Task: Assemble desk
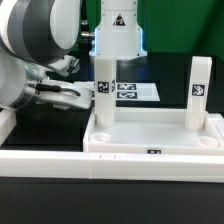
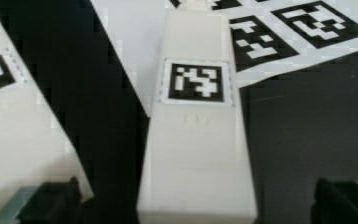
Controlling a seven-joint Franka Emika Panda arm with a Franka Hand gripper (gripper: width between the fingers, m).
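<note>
Our claw (image 2: 194, 204) stands wide open and holds nothing. A white leg (image 2: 194, 110) sits between its fingers (image 2: 48, 203), clear of both. That leg lies on the black table at the exterior view's left, and a second leg (image 1: 198, 90) stands at its right.

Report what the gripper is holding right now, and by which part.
Nothing is held. The gripper is open, with its fingers on either side of the lying white leg and a gap showing on both sides.
</note>
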